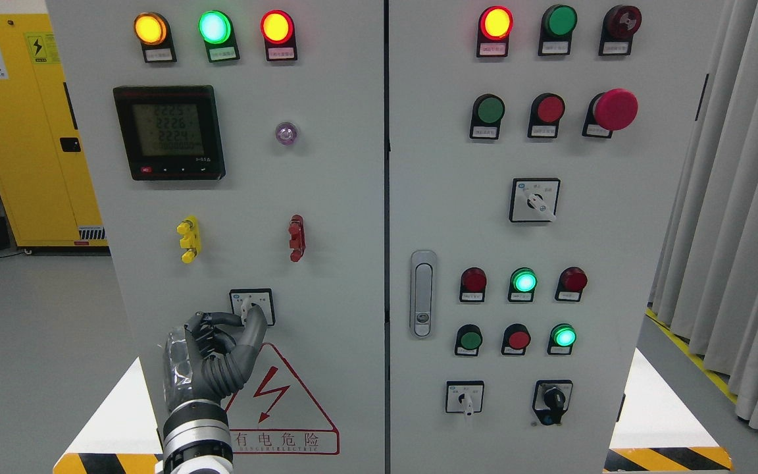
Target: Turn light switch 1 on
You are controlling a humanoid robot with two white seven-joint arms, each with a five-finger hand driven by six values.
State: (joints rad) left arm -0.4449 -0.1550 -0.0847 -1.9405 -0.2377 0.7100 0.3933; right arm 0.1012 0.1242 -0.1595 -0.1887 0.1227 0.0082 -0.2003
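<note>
Left hand (pixel 221 342) raised to the cabinet's lower-left rotary switch (pixel 251 307), thumb and forefinger pinched on its white knob, other fingers curled, placed apparently to twist it on.

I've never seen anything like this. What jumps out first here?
Probably the lit indicator lamps glowing orange, green and red along the top of the grey control cabinet. Next, the robot's dark left hand at the lower left, fingers on a small rotary switch, just above a red lightning warning triangle.
</note>
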